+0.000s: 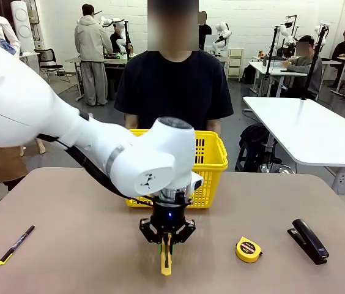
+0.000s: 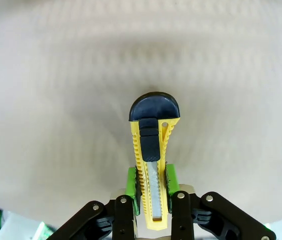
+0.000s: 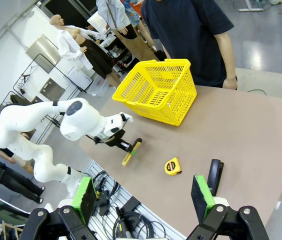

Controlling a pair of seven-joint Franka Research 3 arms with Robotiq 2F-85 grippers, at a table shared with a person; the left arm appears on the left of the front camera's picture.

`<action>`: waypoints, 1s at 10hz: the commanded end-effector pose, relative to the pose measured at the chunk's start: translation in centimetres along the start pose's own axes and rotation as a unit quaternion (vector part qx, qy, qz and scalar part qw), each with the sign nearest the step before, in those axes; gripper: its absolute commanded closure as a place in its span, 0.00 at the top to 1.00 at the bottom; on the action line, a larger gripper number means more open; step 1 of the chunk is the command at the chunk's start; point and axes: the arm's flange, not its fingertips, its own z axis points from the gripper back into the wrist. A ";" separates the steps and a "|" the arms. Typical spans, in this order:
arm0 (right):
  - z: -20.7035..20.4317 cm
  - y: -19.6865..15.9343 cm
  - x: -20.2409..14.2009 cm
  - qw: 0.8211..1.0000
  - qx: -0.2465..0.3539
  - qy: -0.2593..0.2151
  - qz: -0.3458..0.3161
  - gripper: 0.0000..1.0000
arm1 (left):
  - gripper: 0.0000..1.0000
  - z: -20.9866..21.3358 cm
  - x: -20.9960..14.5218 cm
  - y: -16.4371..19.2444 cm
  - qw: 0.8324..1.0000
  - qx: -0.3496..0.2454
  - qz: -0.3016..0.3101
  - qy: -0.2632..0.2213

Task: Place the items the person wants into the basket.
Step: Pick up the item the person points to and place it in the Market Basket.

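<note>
Left gripper (image 1: 167,243) clamps the utility knife (image 1: 166,263) between its green pads, just in front of the basket (image 1: 212,160) on the robot's side. Right gripper (image 3: 143,197) stands wide, holding nothing. Pen (image 1: 16,244) lies well left of the basket.

Right gripper (image 3: 143,196) spread wide over a tan tabletop (image 3: 241,130)
Ahead lie a round yellow tape measure (image 3: 172,166) and a black stapler (image 3: 215,173). The left gripper (image 3: 129,148) is at a yellow-and-black utility knife (image 3: 128,157). A bright yellow slotted plastic basket (image 3: 156,92) stands before a person in a dark T-shirt (image 3: 188,30).
</note>
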 end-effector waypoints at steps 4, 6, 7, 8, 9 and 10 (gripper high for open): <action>0.0 0.1 0.2 1.000 0.012 -0.010 0.008 1.00 | 0.00 13.5 -7.1 4.4 0.997 -0.046 -0.036 -0.041; 0.0 0.1 0.2 1.000 0.012 -0.010 0.008 1.00 | 0.00 16.2 -8.4 4.9 0.998 -0.026 -0.058 -0.029; 0.0 0.1 0.2 1.000 0.012 -0.010 0.008 1.00 | 0.00 17.1 -8.5 5.2 0.997 -0.021 -0.067 -0.024; 0.0 0.1 0.2 1.000 0.012 -0.010 0.008 1.00 | 0.00 17.8 -8.7 4.7 0.996 -0.010 -0.089 -0.028; 0.0 0.1 0.2 1.000 0.012 -0.010 0.008 1.00 | 0.00 18.1 -9.0 4.3 0.992 0.021 -0.121 -0.035; 0.0 0.1 0.2 1.000 0.012 -0.010 0.008 1.00 | 0.00 18.3 -9.1 4.1 0.990 0.030 -0.135 -0.042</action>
